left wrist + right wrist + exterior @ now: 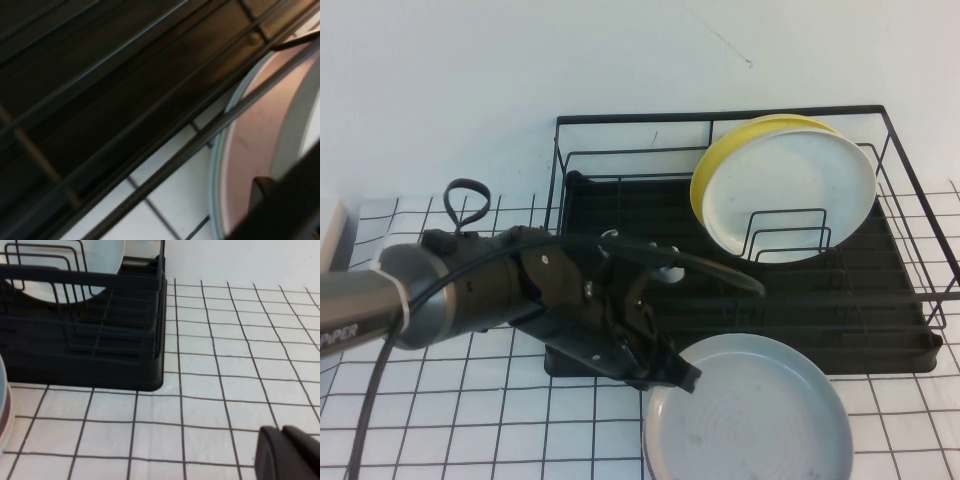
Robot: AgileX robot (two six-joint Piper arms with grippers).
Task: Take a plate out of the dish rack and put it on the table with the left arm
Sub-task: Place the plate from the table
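The pale grey-blue plate (pixel 750 420) lies flat on other plates on the table (pixel 470 420), just in front of the black dish rack (pixel 620 215). My left arm reaches in from the left. Its gripper (pixel 678 377) sits at the plate's left rim and is shut and empty. The left wrist view shows the plate's rim (pixel 220 165), one dark finger (pixel 264 192) over its inner slope, and rack wires (pixel 100 75). My right gripper (pixel 287 452) is shut and empty, low over the table (pixel 225 365), to the right of the rack (pixel 100 355). It is out of the high view.
A white plate (pixel 790 195) stands upright in the rack's dividers with a yellow plate (pixel 720 160) behind it. A wall rises behind the rack. A pale object (pixel 330 230) sits at the far left edge. Open tiled table lies at the left front.
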